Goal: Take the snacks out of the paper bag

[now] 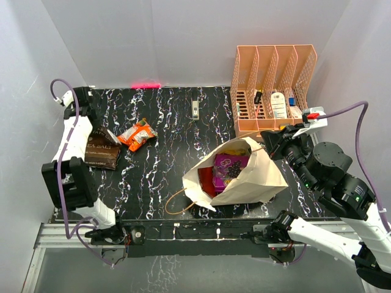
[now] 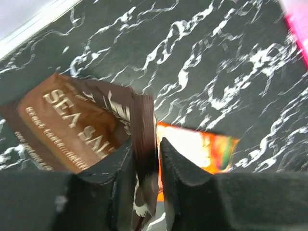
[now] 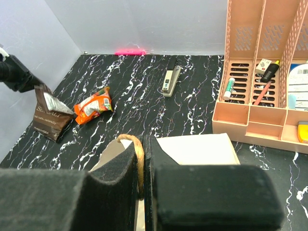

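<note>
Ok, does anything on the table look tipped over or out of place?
The paper bag lies on its side near the front edge, mouth gaping left, a purple packet inside. The right pincer pinches its handle. Nothing looks spilled or torn.

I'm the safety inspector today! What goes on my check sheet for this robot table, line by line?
Surface: black marbled table; no spills seen.
Job's things: paper bag lies on its side with its mouth open, purple packet and a red item inside; orange packet and dark brown packet are out, on the left.
Clutter: stapler; peach organiser holding bottles and pens.
Grippers: left gripper pinches the dark brown packet's top edge; right gripper is shut on the bag's cord handle.
Cables: purple cables loop along both arms; no snags seen.
Surroundings: plain pale walls; pink strip at the table's far edge.
</note>
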Controlling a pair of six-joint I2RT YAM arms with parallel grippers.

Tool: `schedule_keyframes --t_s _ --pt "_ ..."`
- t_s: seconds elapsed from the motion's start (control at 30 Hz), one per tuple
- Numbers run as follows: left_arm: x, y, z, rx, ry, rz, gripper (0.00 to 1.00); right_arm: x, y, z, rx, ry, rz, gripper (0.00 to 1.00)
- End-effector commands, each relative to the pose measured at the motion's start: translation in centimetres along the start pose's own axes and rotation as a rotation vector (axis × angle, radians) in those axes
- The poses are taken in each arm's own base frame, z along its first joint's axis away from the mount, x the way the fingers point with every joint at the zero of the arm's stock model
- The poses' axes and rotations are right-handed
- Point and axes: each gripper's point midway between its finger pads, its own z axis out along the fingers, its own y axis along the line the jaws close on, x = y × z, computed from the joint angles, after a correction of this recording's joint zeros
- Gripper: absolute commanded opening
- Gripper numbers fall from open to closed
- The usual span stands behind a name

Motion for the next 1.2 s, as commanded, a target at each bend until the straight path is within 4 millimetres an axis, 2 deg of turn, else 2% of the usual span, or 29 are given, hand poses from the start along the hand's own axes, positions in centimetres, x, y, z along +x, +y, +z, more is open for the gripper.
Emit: schedule_keyframes --t_s 0.0,0.07,0.13,0.2,0.33,0.4,0.53,0.6,0.77,0.87,0.97,1.03,1.17 --pt "-4.1 -3.6 -0.1 0.072 -0.051 -0.043 0.36 -2.9 0.3 -0.4 -0.005 -0.078 0.027 0.08" --pt "-3.2 -4.8 -0.9 0.136 0.017 -0.023 0.62 -2.7 0.3 -0.3 -0.005 -0.071 0.027 0.08" --pt "-1.9 -6.9 -3.4 0.332 0.062 0.002 0.85 -2.6 0.3 -0.2 -0.004 -0.071 0.028 0.08" --pt "-0.5 -8.3 -5.8 0.500 0.081 0.030 0.98 -2.6 0.4 -0.2 -0.005 -0.073 0.026 0.08" --pt "3.3 -9.5 -12.1 0.783 0.178 0.072 0.98 -2.7 0.4 -0.1 -0.004 -0.070 0.017 0.08" --pt "5.5 -9.8 -14.6 0.889 0.206 0.114 0.96 -2.7 0.4 -0.1 -0.001 -0.070 0.014 0.08" --pt "9.6 -8.7 -17.3 0.920 0.265 0.215 0.96 -2.8 0.1 -0.3 0.005 -0.074 0.012 0.08" --pt "11.4 -8.9 -19.3 0.961 0.290 0.238 0.96 -2.7 0.0 -0.3 0.009 -0.074 0.010 0.08" --pt "15.2 -10.1 -26.8 1.177 0.314 0.238 0.94 -1.9 -0.7 -0.5 0.032 -0.054 -0.005 0.08" --pt "17.4 -10.2 -30.3 1.270 0.346 0.230 0.93 -0.9 -1.1 -0.8 0.042 -0.019 -0.019 0.08" --pt "20.5 -9.6 -31.7 1.289 0.403 0.279 0.93 -0.3 -1.7 -1.3 0.059 0.003 -0.019 0.08" --pt "21.8 -9.3 -31.8 1.281 0.433 0.310 0.92 -0.3 -2.0 -1.7 0.069 0.001 -0.014 0.08" --pt "23.8 -9.3 -33.4 1.328 0.475 0.357 0.93 -1.2 -3.1 -2.3 0.115 -0.021 -0.030 0.08"
